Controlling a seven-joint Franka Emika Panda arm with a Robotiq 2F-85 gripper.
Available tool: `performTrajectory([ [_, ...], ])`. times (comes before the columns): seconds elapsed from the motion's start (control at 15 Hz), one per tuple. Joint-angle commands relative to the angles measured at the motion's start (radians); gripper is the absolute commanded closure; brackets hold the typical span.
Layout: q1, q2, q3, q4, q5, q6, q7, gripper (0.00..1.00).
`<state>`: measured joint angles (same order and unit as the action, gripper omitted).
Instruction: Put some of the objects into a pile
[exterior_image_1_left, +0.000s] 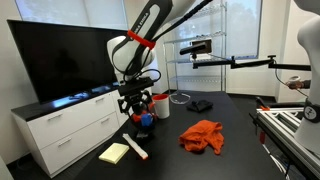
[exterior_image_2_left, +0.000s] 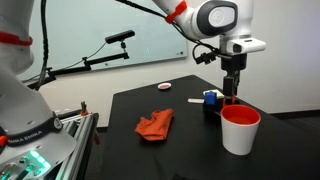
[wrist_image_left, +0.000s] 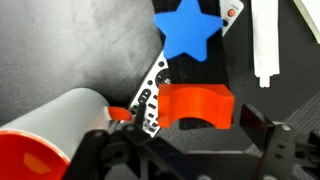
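Observation:
My gripper (wrist_image_left: 197, 128) is open and hangs low over the black table (exterior_image_1_left: 240, 150), next to a red-and-white cup (exterior_image_2_left: 240, 130). In the wrist view an orange arch block (wrist_image_left: 195, 103) lies just ahead of the space between my fingers, untouched. A blue star (wrist_image_left: 187, 30) lies beyond it, on a black block. A white marker (wrist_image_left: 263, 40) lies to the right. The cup (wrist_image_left: 50, 130) is at the lower left. In both exterior views my gripper (exterior_image_1_left: 137, 103) (exterior_image_2_left: 232, 88) is beside the blue star (exterior_image_1_left: 146, 120) (exterior_image_2_left: 211, 98).
An orange cloth (exterior_image_1_left: 203, 136) (exterior_image_2_left: 155, 124) lies crumpled mid-table. A yellow pad (exterior_image_1_left: 115, 153) and the white marker (exterior_image_1_left: 135, 146) lie near the table edge. A black object (exterior_image_1_left: 198, 105) and a white ring (exterior_image_1_left: 178, 98) sit farther back. A white cabinet (exterior_image_1_left: 70, 120) with a screen stands beside the table.

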<state>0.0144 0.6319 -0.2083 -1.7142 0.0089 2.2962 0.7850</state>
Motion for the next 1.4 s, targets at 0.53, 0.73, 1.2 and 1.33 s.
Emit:
performTrajectory([
  [0.53, -0.013, -0.267, 0.014, -0.193, 0.019, -0.002, -0.039, 0.0],
  [0.73, -0.009, -0.445, 0.027, -0.327, -0.013, -0.074, -0.091, 0.0],
  [1.2, -0.014, -0.76, 0.13, -0.639, -0.163, -0.157, -0.261, 0.0],
  [1.33, -0.017, -0.801, 0.163, -0.699, -0.203, -0.11, -0.271, 0.0],
])
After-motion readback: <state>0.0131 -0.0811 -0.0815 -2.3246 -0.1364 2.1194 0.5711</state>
